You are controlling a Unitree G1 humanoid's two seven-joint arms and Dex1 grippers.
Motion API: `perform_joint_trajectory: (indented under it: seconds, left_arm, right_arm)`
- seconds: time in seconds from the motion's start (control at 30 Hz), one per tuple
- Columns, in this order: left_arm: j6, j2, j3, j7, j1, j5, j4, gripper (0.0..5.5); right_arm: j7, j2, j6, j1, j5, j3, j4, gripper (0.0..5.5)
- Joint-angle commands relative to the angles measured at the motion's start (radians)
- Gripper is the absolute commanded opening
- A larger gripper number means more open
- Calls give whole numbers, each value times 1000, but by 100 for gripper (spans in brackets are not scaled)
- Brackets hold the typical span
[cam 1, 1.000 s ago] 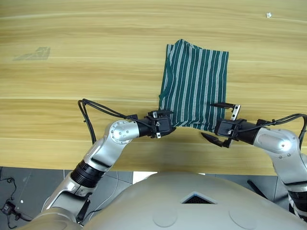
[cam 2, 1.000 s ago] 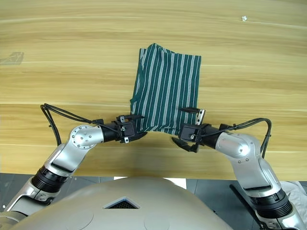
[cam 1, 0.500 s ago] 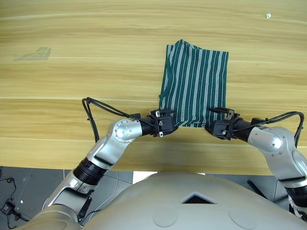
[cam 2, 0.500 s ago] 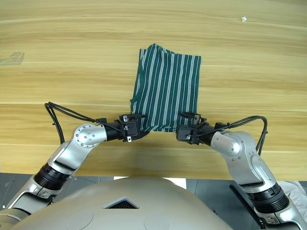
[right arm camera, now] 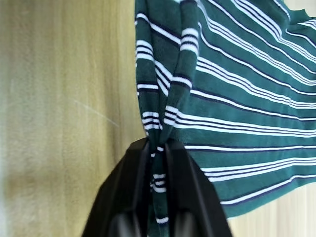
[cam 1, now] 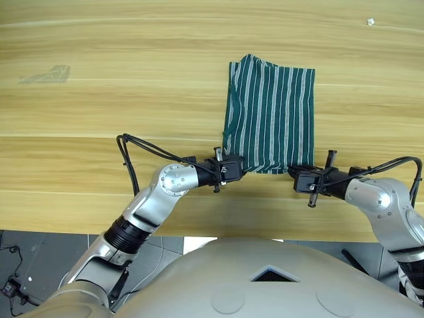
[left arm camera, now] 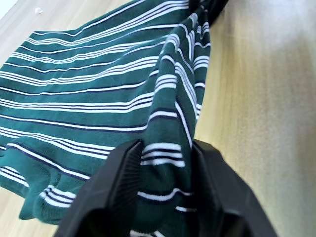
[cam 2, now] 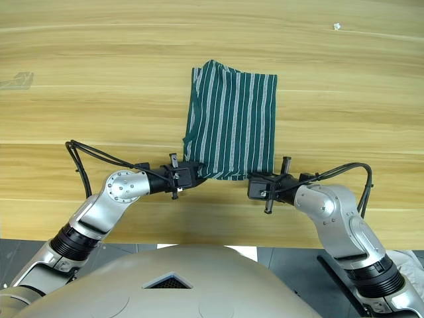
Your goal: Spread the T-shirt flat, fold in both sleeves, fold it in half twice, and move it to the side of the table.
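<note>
Folded green white-striped cotton T-shirt on the light wooden table, left gripper pinching its near left corner, right gripper clamped on its near right corner

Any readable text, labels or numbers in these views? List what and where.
None readable.
The T-shirt shows only white and thin navy stripes on green, with no print or tag visible.
The faint grey patch on the table has no legible characters.
The small white scrap on the table's far right is too small to tell.
</note>
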Motion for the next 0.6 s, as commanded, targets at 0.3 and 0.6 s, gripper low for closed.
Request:
perform_joint_trajectory:
  seconds: [0.3,0.6]
  left_arm:
    - [3,114,15,-116,50,-33,-28,13]
    - [22,199,193,-211,-47,-194,-200,11]
  right_arm:
    - [75,-55,-93,1,121,-61,30,1]
    - [194,-185,-115,-101,262,-260,-87,0]
